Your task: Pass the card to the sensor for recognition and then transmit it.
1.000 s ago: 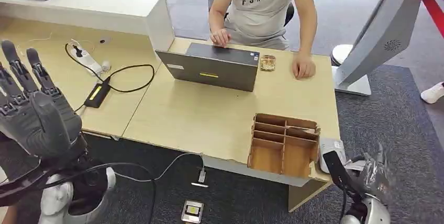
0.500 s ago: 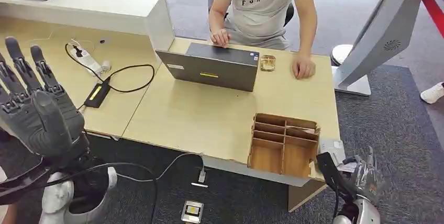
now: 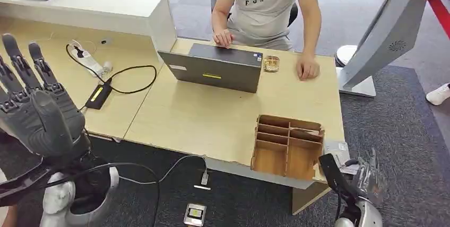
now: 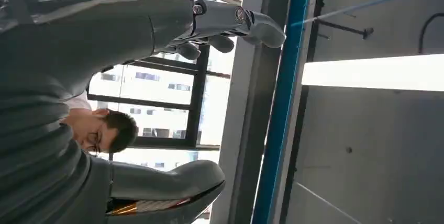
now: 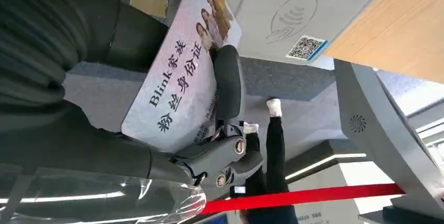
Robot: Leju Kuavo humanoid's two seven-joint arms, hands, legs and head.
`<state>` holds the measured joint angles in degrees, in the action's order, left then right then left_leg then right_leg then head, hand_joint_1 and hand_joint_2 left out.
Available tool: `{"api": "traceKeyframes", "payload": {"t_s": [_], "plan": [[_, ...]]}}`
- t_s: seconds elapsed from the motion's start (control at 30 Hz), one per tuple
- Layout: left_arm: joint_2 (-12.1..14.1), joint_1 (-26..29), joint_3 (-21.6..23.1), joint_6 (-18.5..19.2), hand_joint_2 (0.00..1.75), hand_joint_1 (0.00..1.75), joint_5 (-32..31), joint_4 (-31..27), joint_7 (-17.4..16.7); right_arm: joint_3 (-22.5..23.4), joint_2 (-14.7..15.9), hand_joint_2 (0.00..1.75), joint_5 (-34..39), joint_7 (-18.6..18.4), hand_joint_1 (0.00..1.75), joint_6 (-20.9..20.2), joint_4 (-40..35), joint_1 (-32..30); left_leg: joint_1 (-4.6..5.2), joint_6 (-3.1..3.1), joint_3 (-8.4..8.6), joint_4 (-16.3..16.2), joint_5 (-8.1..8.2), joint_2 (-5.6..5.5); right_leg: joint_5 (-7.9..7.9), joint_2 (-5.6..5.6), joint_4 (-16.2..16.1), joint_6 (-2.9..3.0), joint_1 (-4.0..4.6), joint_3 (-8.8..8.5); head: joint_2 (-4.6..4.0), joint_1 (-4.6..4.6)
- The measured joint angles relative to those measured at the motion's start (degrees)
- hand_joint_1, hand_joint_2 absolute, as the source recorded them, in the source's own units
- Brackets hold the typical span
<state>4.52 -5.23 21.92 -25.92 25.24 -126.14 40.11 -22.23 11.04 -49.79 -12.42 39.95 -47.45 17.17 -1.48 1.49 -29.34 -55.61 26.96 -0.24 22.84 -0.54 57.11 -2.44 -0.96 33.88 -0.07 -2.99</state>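
Observation:
My right hand (image 3: pixel 360 182) hangs low beside the desk's front right corner and grips a white card (image 5: pixel 178 72) printed with "Blink" and small portraits; its thumb (image 5: pixel 228 82) presses on the card's face. The card is held close to the white sensor (image 5: pixel 298 9), a flat reader with a contactless mark and a QR code, but apart from it. That sensor (image 3: pixel 335 150) lies at the desk edge next to the wooden organizer (image 3: pixel 286 145). My left hand (image 3: pixel 38 111) is raised at the left, fingers spread, holding nothing.
A person sits behind the desk (image 3: pixel 201 115) with one hand (image 3: pixel 308 69) on it, beside a laptop (image 3: pixel 217 68). A power strip (image 3: pixel 90 62) and cables lie on the left. A grey slanted stand (image 3: pixel 390 33) rises on the right. A small device (image 3: pixel 195 214) lies on the floor.
My right hand with the card has shifted a little left and lower, closer to the desk corner. The left hand has stayed raised and open, barely moving.

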Motion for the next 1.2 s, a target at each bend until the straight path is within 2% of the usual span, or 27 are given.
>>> {"api": "traceKeyframes", "payload": {"t_s": [0.27, 0.5, 0.7, 0.9, 1.07, 1.2], "plan": [[0.2, -0.4, 0.5, -1.6, 1.75, 0.00, 0.0, 0.0, 0.0, -0.2, 0.8, 1.75, -3.0, -1.9, 1.75, 0.1, -0.2, 0.8, 0.00, 0.00, -0.01, 0.0, 0.00, -0.01, -0.01, 0.00, 0.0, 0.00, -0.01, 0.00, 0.00, -0.02], [0.4, -0.4, 1.0, -1.0, 1.75, 0.00, 0.5, 0.0, 0.0, 0.5, 4.1, 1.75, -6.6, -4.0, 1.75, 0.0, -5.1, 2.9, 0.03, 0.00, -0.01, 0.0, 0.00, 0.00, -0.01, 0.00, 0.0, -0.01, -0.03, 0.01, 0.00, -0.02], [0.4, -0.8, 1.4, 0.5, 1.75, 0.00, 1.0, 0.5, 0.0, 1.4, 6.7, 1.75, -11.0, -4.7, 1.75, -3.6, -12.4, 5.2, 0.03, 0.00, 0.00, 0.0, 0.00, 0.03, -0.02, -0.02, 0.0, -0.01, -0.03, 0.01, 0.00, -0.02], [0.4, -2.1, 1.8, 1.7, 1.75, 0.00, 1.9, 1.5, 0.0, 1.4, 8.2, 1.75, -15.1, -3.9, 1.75, -7.8, -17.7, 10.6, 0.03, -0.02, 0.01, 0.0, -0.04, 0.04, -0.04, -0.03, 0.0, 0.00, -0.03, 0.01, 0.00, -0.02], [0.2, -3.4, 2.4, 3.8, 1.75, 0.00, 2.6, 2.7, -0.1, 0.4, 7.8, 1.75, -18.1, -1.4, 1.75, -13.2, -18.7, 17.2, 0.02, -0.01, -0.05, 0.0, -0.06, 0.03, -0.05, -0.03, 0.0, 0.00, -0.03, -0.01, 0.00, 0.00], [-0.5, -4.5, 2.6, 5.5, 1.75, 0.00, 2.6, 3.8, -0.2, -2.8, 5.5, 1.75, -20.3, 0.5, 1.75, -15.8, -17.2, 23.7, 0.01, 0.01, -0.04, 0.0, -0.08, 0.07, -0.06, -0.05, 0.0, 0.02, -0.01, 0.02, 0.00, -0.04]]}}
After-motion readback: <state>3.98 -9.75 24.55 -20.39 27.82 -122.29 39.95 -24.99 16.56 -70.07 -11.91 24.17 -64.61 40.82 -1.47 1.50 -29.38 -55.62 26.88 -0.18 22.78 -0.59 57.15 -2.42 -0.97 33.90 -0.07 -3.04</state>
